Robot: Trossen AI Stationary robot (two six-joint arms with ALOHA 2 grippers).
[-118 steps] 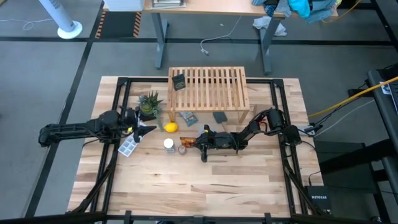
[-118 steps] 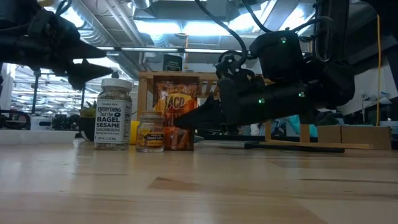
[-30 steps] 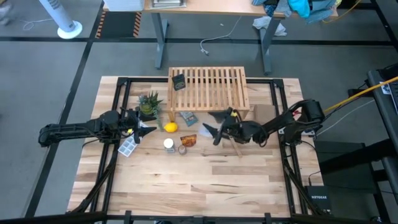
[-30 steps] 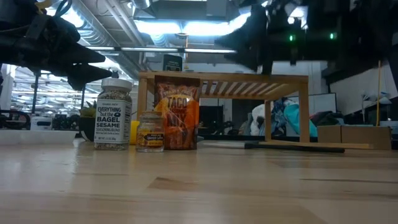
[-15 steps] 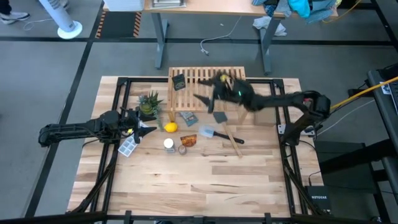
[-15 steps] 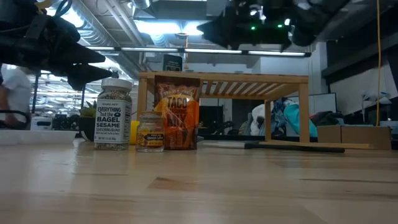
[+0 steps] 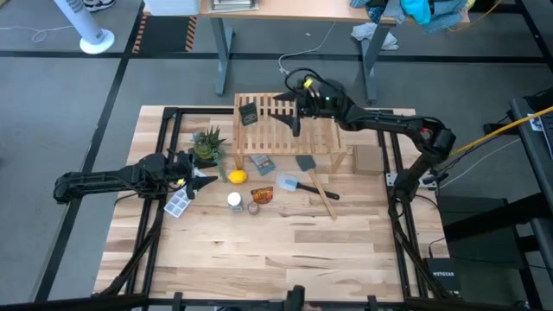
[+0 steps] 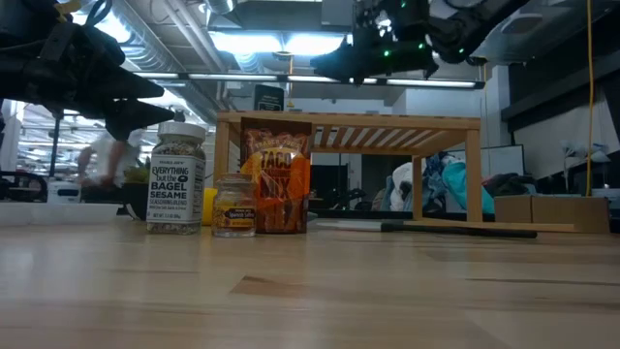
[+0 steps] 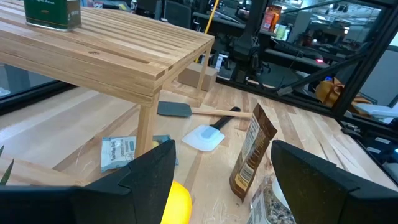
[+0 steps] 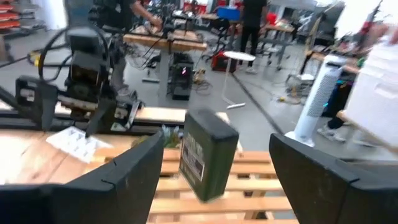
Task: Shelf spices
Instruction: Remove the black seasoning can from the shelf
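— Where do the spices stand?

— The small black square tin (image 7: 249, 113) sits upright on the light wooden slatted shelf (image 7: 314, 130), slats running front to back. The white-capped jar (image 7: 234, 200), tiny brownish glass jar (image 7: 254, 207) and orange packet (image 7: 263, 195) stand on the butcher-block tabletop (image 7: 259, 259).

— The hands?

— Right hand (image 7: 294, 119) hovers over the shelf, spread open, empty. Left hand (image 7: 204, 179) waits open by the yellow lemon (image 7: 237, 177), which it half hides from its wrist.

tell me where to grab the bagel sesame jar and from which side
Grip the bagel sesame jar around its white cap or just under it, coming from straight above. It stands upright, and the small glass jar sits close beside it, so a side approach would likely bump that neighbour. The left pincer, open, is the nearer one.
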